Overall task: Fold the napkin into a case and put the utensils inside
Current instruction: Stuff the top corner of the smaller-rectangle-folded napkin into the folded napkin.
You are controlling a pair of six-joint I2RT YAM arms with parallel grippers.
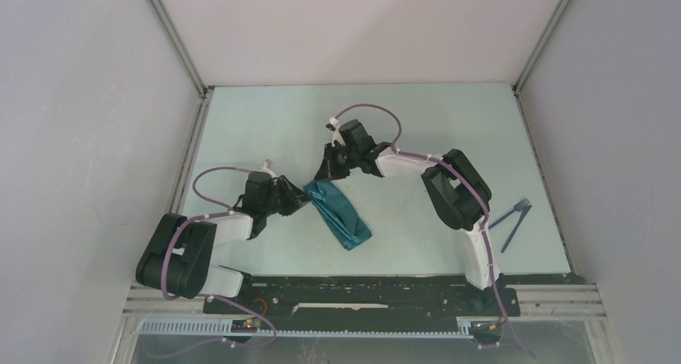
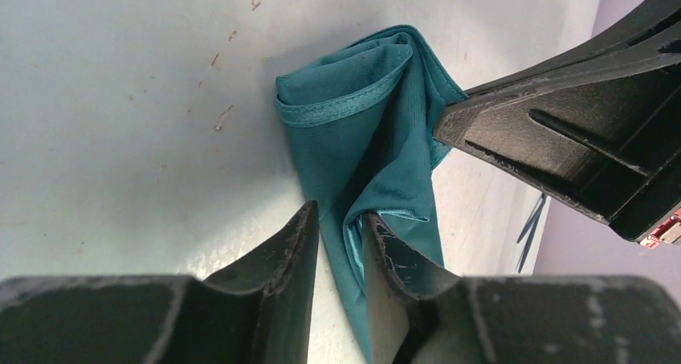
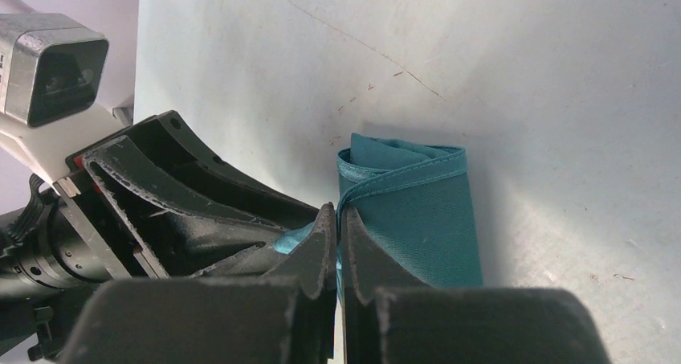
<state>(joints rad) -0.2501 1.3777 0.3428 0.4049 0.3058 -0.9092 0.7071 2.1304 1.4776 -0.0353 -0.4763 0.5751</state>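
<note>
The black left claw (image 2: 341, 213), low in its wrist view, stands partly released astride a fold of the shiny teal satin napkin (image 1: 341, 215). The napkin lies as a narrow folded strip mid-frame on the pale surface (image 1: 265, 123). The right claw (image 1: 328, 173) is clenched on its upper end. Two slender dark grey-blue utensils (image 1: 518, 211) lie far right, close together.

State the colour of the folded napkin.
The napkin is teal, clearest in the left wrist view.

The napkin (image 2: 353, 139) is fine-woven teal cloth, faintly shiny; the fingers (image 2: 293, 247) look like rough, matt black plastic
</note>
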